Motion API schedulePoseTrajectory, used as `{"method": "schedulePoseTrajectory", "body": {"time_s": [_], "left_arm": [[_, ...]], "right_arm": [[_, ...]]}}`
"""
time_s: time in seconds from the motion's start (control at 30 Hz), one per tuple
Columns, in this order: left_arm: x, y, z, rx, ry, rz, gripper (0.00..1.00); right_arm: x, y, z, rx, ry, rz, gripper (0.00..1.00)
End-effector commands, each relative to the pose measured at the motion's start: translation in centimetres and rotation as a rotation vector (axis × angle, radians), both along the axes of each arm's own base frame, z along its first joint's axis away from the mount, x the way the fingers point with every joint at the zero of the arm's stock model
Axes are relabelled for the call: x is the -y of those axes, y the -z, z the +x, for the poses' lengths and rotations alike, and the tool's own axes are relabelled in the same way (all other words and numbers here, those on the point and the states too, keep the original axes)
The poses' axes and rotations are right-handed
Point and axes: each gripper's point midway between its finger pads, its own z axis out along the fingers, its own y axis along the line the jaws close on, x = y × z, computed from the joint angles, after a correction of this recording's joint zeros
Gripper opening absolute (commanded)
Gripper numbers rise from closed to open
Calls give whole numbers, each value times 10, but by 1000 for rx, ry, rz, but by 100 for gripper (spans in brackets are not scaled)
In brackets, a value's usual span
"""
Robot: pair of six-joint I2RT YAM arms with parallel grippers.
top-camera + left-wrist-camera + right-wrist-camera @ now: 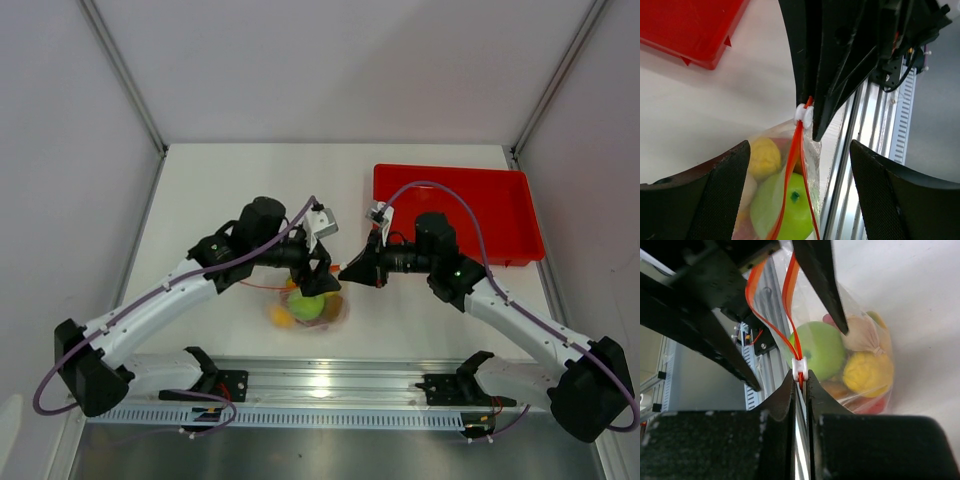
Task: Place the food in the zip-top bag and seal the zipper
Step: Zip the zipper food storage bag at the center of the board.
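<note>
**Sealing under way:** The zip-top bag (308,310) slumps near the front edge of the table (230,190), about midway between left and right and just beyond the metal rail (330,385). Its mouth edge is drawn up between the two grippers. The right gripper (800,380) is clamped tight on the zipper (789,290) at its white slider (800,368). Past the slider, on the left arm's side, the two orange-red strips stand apart, so that stretch of the mouth is unsealed. The left gripper (799,144) is spread wide, one finger on either side of the mouth, and grips nothing.

Trouble, to my eye, would start there. With no hold on the far end of the zipper, a pull on the slider may drag the whole bag along rather than run the strips together. A drag toward the near side could snag the plastic on the rail. A tilt could roll fruit out through the gap. The right fingers pinch only a thin edge, which may slip, and both sets of fingers work very close together, so a careless closing move could knock them.

Inside the bag are a green apple (817,350), a yellow fruit (867,372) and a pale fruit (862,335), with something orange-red beneath that is too crowded to name. The red tray (500,200), far right and well apart from the bag, shows no fruit, though the right arm hides its near left corner.
</note>
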Motion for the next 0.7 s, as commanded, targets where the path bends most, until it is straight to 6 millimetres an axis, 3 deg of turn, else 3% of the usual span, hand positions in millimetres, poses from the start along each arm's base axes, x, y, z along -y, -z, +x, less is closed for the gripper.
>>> {"method": "schedulePoseTrajectory", "body": {"time_s": [0.0, 0.1, 0.27, 0.33, 0.4, 0.47, 0.53, 0.67], "left_arm": [[6, -1, -4, 14, 104, 14, 82], [2, 6, 1, -32, 98, 31, 72], [-3, 6, 1, -74, 97, 10, 37], [-4, 7, 2, -76, 97, 12, 13], [-6, 7, 0, -86, 96, 16, 1], [-7, 7, 1, -90, 86, 13, 0], [-8, 7, 1, -94, 77, 9, 0], [-8, 3, -2, -93, 81, -16, 1]], "right_arm": [[-2, -29, -1, 96, -50, 45, 0], [-1, -31, -4, 96, -70, 49, 0], [1, -29, -4, 97, -64, 35, 0], [2, -28, -2, 91, -60, 29, 3], [2, -26, 1, 84, -52, 22, 15], [1, -22, 2, 74, -51, 16, 38], [1, -18, 2, 60, -48, 14, 44], [1, -13, 3, 52, -33, 22, 45]]}}
